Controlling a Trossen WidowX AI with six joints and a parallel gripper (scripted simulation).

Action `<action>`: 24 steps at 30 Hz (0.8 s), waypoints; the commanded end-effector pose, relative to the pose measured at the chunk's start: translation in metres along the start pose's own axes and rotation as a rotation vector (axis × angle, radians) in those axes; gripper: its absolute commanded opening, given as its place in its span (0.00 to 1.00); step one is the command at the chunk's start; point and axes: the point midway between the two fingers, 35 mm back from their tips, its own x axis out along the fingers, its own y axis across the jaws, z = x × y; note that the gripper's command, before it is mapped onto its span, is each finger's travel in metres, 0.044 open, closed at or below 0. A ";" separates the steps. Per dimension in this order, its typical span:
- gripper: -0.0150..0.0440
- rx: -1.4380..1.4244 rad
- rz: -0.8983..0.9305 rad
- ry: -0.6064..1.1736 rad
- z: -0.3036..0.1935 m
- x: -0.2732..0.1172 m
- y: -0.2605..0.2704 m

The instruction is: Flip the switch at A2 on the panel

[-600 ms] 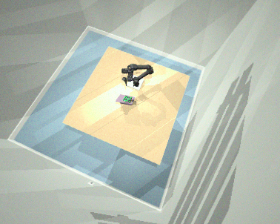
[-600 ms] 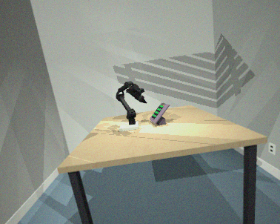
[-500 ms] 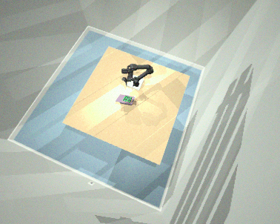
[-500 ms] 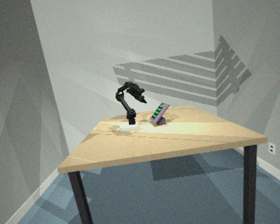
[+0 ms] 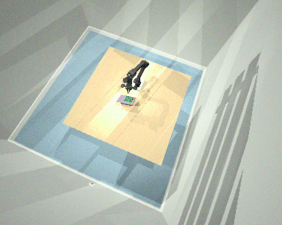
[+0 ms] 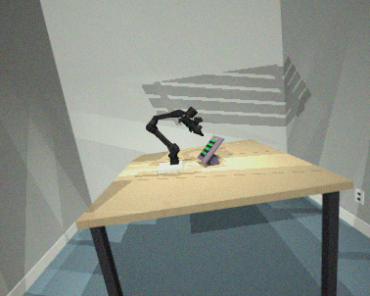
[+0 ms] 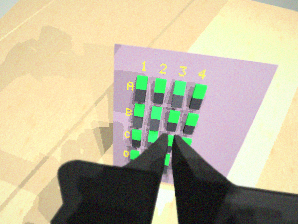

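Note:
The purple panel (image 5: 121,99) (image 6: 218,142) (image 7: 235,100) stands tilted on the table, with rows A to D and columns 1 to 4 of green and dark switches. The A2 switch (image 7: 159,91) shows in the wrist view, green on its upper half and dark on its lower half; which end is raised I cannot tell for sure. My gripper (image 5: 128,92) (image 6: 202,134) (image 7: 169,139) is shut and empty. It hangs off the panel's face, and its tips overlap rows C and D in the wrist view, hiding parts of the lower switches.
The wooden table (image 5: 103,119) (image 6: 262,181) carries the arm and the panel. The arm's white base plate (image 6: 170,169) lies on the arm's side of the panel. The other switches, such as A1 (image 7: 141,89) and A3 (image 7: 178,94), sit close around A2.

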 end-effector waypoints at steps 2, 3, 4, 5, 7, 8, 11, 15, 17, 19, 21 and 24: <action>0.25 0.026 -0.008 -0.044 0.021 0.020 0.015; 0.25 0.027 -0.008 -0.047 0.022 0.020 0.015; 0.25 0.027 -0.008 -0.047 0.022 0.020 0.015; 0.25 0.027 -0.008 -0.045 0.022 0.023 0.015; 0.25 0.028 -0.008 -0.031 0.024 0.044 0.015; 0.25 0.028 -0.008 -0.025 0.025 0.052 0.015; 0.25 0.028 -0.008 -0.023 0.025 0.055 0.015; 0.25 0.028 -0.008 -0.024 0.025 0.060 0.015; 0.25 0.028 -0.008 -0.024 0.025 0.065 0.015; 0.25 0.028 -0.008 -0.024 0.025 0.065 0.015; 0.25 0.028 -0.008 -0.024 0.025 0.066 0.015; 0.25 0.028 -0.008 -0.024 0.025 0.068 0.015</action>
